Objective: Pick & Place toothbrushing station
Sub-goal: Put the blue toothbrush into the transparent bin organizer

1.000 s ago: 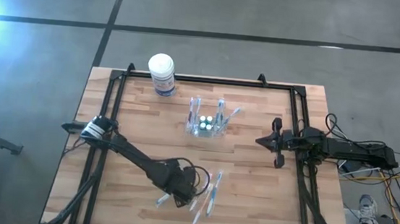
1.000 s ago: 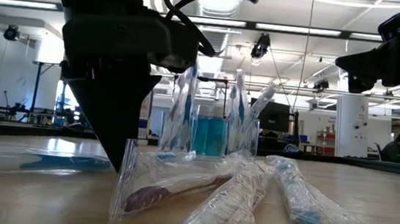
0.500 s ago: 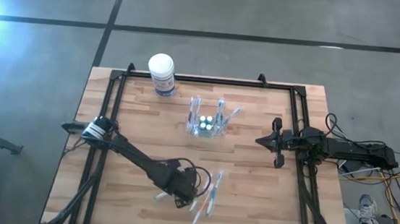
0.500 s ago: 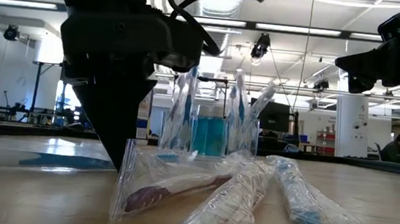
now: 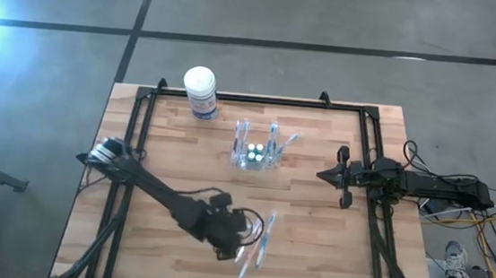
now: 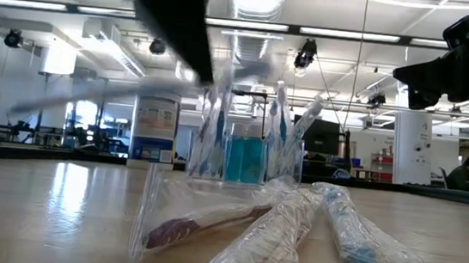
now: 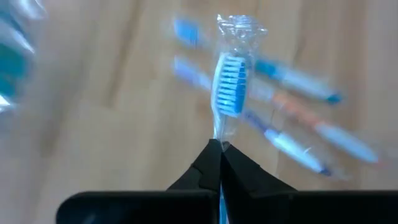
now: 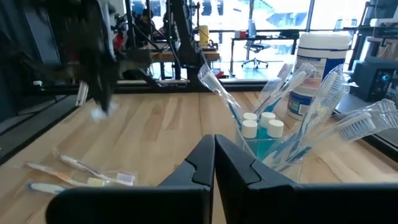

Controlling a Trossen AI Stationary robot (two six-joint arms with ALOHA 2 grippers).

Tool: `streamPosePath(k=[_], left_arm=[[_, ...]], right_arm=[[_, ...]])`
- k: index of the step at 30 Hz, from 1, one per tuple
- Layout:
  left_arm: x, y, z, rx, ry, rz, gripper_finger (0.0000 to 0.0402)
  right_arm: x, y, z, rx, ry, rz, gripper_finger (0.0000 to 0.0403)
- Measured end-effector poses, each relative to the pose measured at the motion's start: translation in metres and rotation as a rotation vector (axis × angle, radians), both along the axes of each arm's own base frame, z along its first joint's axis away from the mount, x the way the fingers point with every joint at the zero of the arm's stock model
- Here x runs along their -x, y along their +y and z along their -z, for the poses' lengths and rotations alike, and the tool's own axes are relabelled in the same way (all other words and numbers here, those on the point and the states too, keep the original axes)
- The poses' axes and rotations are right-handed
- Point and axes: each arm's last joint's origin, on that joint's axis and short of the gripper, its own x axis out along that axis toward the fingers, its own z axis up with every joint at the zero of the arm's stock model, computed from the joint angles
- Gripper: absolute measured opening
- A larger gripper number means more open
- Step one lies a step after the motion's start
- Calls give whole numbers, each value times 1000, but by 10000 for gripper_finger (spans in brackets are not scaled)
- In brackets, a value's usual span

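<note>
From my seat the counter [image 5: 314, 208] reads as pale butcher-block wood, smooth, with a soft sheen in the low view, framed by black metal rails [image 5: 146, 117]. The toothbrushing station [image 6: 245, 154] at centre frame is clear, colourless hard plastic, glossy, with blue inside. Loose toothbrushes [image 6: 234, 222] lie in crinkly transparent film wrappers that catch glare. My left hand [image 7: 219, 149] has matt black fingers pinched on a wrapped blue-bristled toothbrush [image 7: 230, 84]. The white tub [image 5: 200, 90], upper left, looks like smooth plastic with a paper label.
</note>
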Motion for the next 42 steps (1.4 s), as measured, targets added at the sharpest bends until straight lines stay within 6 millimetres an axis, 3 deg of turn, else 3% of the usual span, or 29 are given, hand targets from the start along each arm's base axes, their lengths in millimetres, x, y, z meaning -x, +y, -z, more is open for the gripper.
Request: streamPosePath(k=[5,8,11,15,19,27,32,42], left_arm=[[41,4,-55,-101,-210,27,3],[72,9,-78,-157,-300,92,3],[102,16,-93,-203,-395,201,3],[140,31,-94,-275,-518,352,2],[171,56,-87,-280,-715,395,2],[222,105,-45,-216,-1100,293,1],[242,126,-15,-135,-1165,174,1],[257,135,29,-84,-1201,147,1]], right_arm=[[0,0,0,0,5,-1,8],[-1,0,1,0,9,-1,8],[-1,0,1,0,9,0,8],[-1,0,1,0,9,0,8],[-1,0,1,3,9,-1,8],[-1,0,0,8,4,-1,8],[-1,0,-1,18,-12,-2,8],[-1,0,-1,-7,-12,-4,8]])
